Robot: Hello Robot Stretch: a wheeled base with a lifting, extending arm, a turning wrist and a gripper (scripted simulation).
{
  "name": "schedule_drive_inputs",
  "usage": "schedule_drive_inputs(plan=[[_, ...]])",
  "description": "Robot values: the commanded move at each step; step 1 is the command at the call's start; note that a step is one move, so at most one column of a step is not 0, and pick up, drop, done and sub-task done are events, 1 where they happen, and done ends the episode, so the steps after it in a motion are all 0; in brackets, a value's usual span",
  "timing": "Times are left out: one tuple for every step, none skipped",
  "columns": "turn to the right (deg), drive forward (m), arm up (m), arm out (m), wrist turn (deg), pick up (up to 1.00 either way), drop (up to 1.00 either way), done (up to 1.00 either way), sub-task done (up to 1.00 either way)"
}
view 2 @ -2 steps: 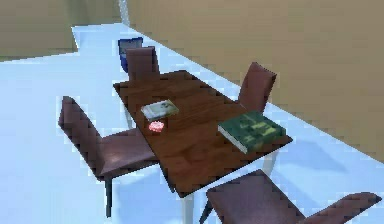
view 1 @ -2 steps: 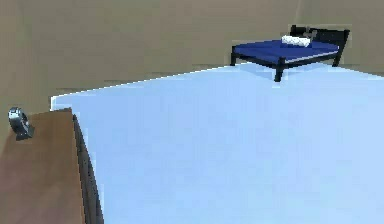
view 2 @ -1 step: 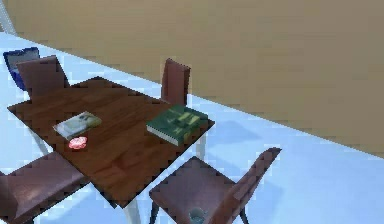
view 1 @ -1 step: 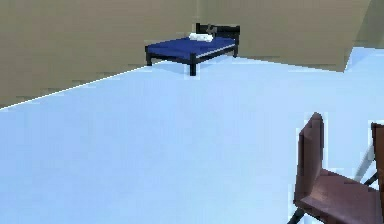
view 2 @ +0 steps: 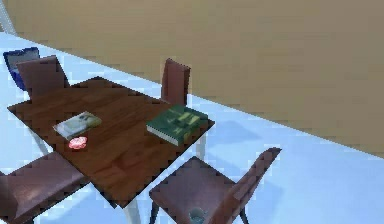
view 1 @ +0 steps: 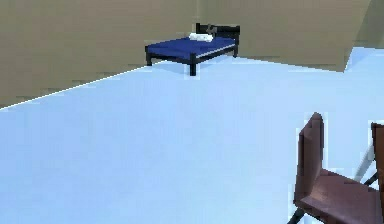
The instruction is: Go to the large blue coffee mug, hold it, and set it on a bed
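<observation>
In the forward view, a bed [view 1: 190,47] with a dark frame and a deep blue cover stood in the upper middle of the frame, against tan walls at the far corner of the room. A white pillow [view 1: 201,36] lay at its far end. A wide stretch of pale blue floor [view 1: 150,140] ran from the bed down to the bottom of the frame. In the lower right corner stood a reddish-brown wooden chair [view 1: 330,185], with the edge of a worktop at the right border.

In the arm side view, a dark red-brown worktop [view 2: 125,155] on white legs filled the left and centre of the frame, with a tan wall behind it. Four chairs stood around it: one at the upper left [view 2: 42,75], one at the far side [view 2: 175,80], one at the lower right [view 2: 215,185] and one at the lower left [view 2: 35,185]. A thick green book [view 2: 177,124] lay flat near the worktop's right corner. A pale flat book [view 2: 77,124] lay towards its left, with a small pink-red thing [view 2: 79,143] just below it. A blue container [view 2: 18,62] stood on the floor at the upper left, behind a chair.

A small blue-grey cup-shaped thing [view 2: 197,214] sat at the bottom edge, at the front of the lower right chair's seat; it was too small to tell whether it was the mug. The state of the jaws could not be told.
</observation>
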Motion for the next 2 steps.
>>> schedule_drive_inputs(plan=[[0.0, 0.00, 0.08, 0.00, 0.0, 0.00, 0.00, 0.00, 0.00], [0.0, 0.00, 0.00, 0.24, 0.0, 0.00, 0.00, 0.00, 0.00]])
